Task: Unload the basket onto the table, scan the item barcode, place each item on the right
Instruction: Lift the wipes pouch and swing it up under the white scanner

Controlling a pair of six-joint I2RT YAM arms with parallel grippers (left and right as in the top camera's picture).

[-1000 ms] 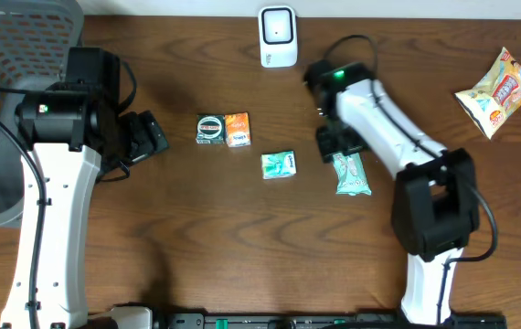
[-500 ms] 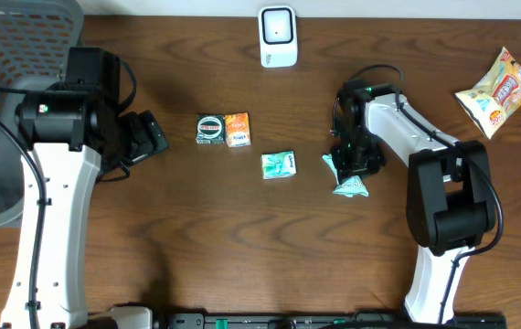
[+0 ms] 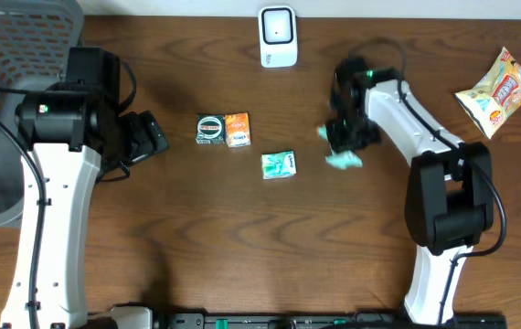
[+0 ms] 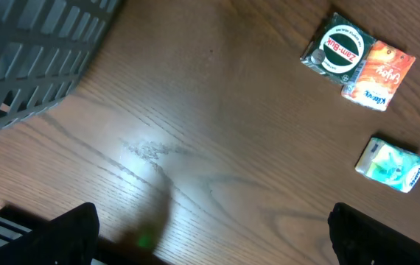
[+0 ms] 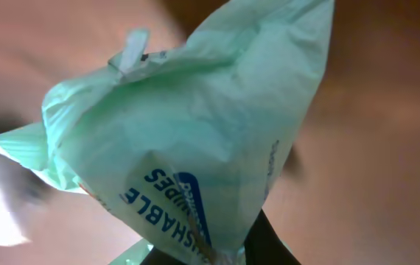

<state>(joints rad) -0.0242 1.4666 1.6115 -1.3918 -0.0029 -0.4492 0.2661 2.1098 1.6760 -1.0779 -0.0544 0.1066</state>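
Lifted off the table (image 3: 242,228), the wipes packet (image 5: 195,147), pinched near its middle by the right gripper (image 3: 345,137), sticks out on both sides of it; left gripper (image 4: 210,235) spread wide.

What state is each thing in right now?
right gripper: shut on wipes packet.
wipes packet: gripped, hanging crumpled.
left gripper: open, empty.
scanner: standing, untouched.
Zam-Buk tin: flat, beside orange pack.
orange pack: lying flat.
tissue pack: flat, apart.
snack bag: lying untouched.
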